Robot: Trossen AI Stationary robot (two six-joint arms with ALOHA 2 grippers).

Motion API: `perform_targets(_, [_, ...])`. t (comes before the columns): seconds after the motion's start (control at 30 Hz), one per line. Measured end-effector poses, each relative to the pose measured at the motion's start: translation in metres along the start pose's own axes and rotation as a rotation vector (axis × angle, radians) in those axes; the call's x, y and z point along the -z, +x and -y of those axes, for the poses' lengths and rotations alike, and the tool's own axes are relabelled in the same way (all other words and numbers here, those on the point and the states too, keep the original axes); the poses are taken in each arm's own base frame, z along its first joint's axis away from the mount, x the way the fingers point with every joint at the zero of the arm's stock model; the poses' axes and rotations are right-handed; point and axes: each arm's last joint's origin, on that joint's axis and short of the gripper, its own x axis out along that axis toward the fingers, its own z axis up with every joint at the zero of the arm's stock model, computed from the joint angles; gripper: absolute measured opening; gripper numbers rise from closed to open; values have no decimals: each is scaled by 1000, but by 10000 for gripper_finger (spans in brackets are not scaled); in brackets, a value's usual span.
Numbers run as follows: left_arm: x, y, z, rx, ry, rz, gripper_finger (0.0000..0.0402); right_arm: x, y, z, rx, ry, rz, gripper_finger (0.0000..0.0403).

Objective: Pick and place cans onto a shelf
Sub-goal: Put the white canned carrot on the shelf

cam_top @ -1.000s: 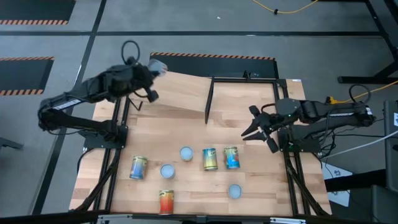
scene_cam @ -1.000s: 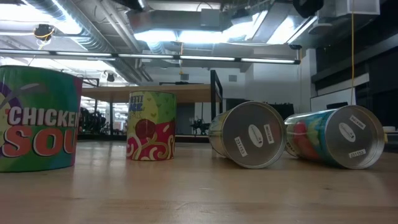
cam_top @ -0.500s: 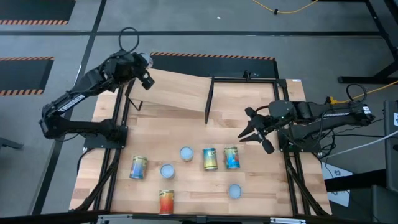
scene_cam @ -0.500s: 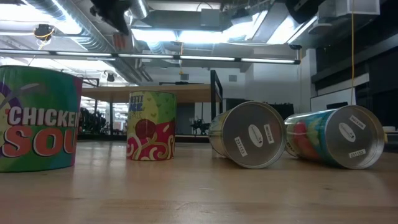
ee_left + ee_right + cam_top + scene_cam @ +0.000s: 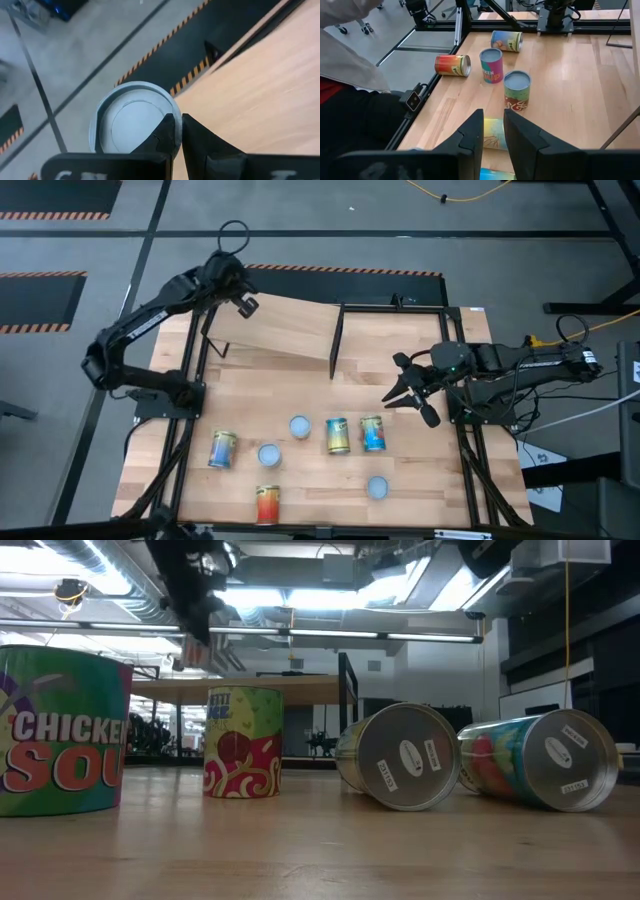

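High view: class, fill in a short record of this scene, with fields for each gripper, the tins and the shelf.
Left gripper: above the shelf's far left corner, pinching a silvery-topped tin by its rim
Right gripper: over the table's right side, empty, fingers slightly apart
Tins on wooden tabletop: seven, three upright, four lying
Shelf: tilted light plywood board in black frame, no tins on it

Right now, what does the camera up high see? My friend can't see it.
Seven cans sit on a wooden table. The left gripper reaches over the tilted shelf; the right gripper hovers above the cans.
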Motion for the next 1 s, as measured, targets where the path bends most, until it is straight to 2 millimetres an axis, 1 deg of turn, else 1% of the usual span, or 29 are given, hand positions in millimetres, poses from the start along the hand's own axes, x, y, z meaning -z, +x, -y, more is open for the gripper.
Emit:
perform_targets(0.2, [2,19,2,0,-34,-83,15,0,0,0,0,0,0,79])
perform_targets(0.37, [3,27,3,1,-32,-119,15,0,0,0,0,0,0,79])
perform_targets(1.0, [4,27,3,0,-110,-123,19,0,0,0,-1,0,2,79])
